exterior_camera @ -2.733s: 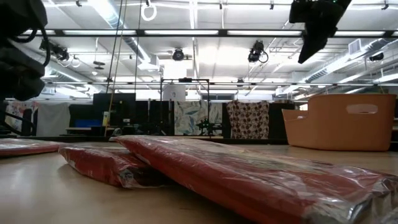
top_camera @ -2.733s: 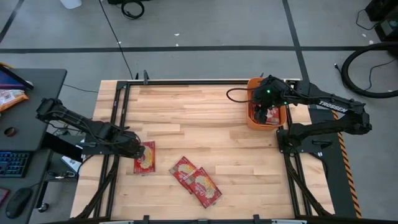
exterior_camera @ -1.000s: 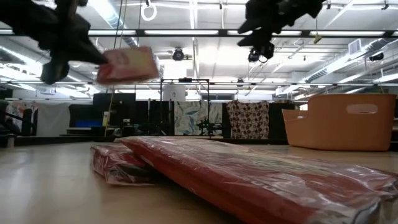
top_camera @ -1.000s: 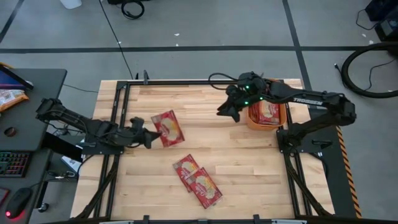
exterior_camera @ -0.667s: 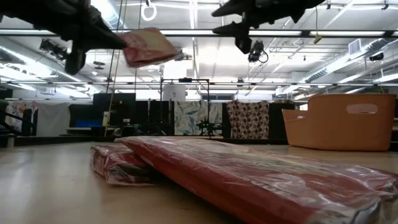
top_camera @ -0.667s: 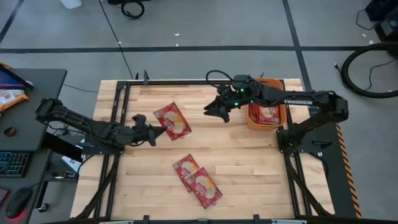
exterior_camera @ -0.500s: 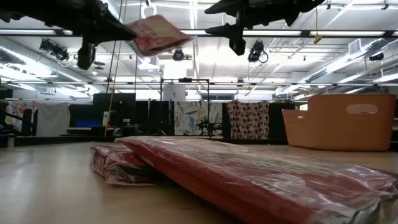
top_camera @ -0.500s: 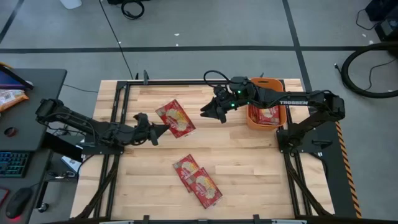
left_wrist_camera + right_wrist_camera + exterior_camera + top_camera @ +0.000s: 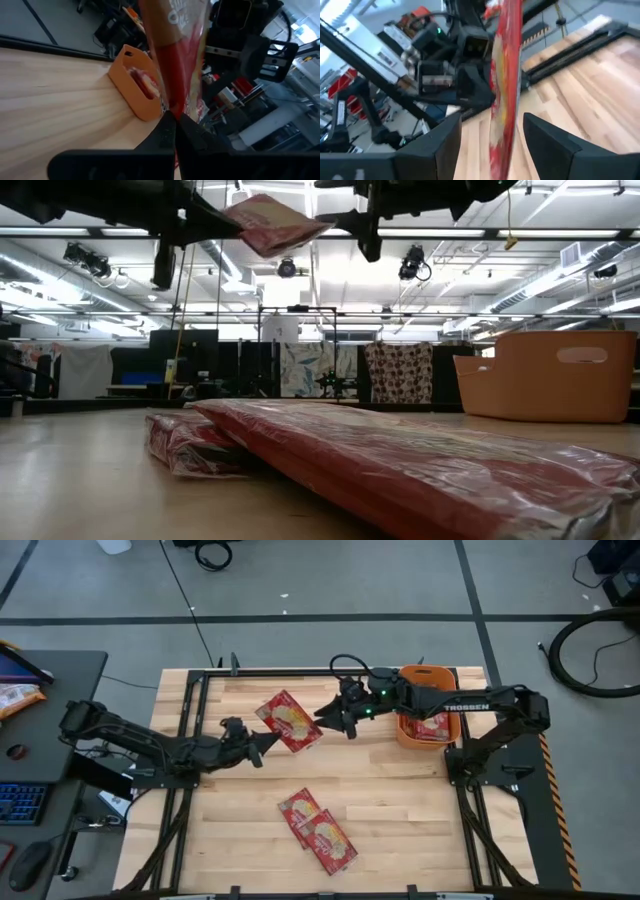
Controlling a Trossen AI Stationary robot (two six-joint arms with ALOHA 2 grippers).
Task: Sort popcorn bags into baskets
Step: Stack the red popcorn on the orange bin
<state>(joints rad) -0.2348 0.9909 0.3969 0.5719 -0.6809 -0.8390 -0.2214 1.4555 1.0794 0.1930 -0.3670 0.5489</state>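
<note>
High view shows the left hand (image 9: 262,743) clamped on the corner of one red popcorn bag (image 9: 289,721), holding it in the air above the middle of the wooden tabletop (image 9: 390,800). The right hand (image 9: 325,716) sits at the bag's opposite edge with its fingers spread apart on either side of the packet, which the right wrist view shows edge-on between them. Just beyond the right arm, at the tabletop's far right corner, stands the orange basket (image 9: 405,729), a tapered plastic bin with a handle cut-out in its wall, already holding red packets. Two more popcorn bags (image 9: 316,831) lie overlapping on the near part of the tabletop, glossy and crinkled in the low view, well apart from both hands. The tabletop is pale planked wood inside a black metal frame (image 9: 190,710). A dark desk (image 9: 45,720) stands beside the left arm.
</note>
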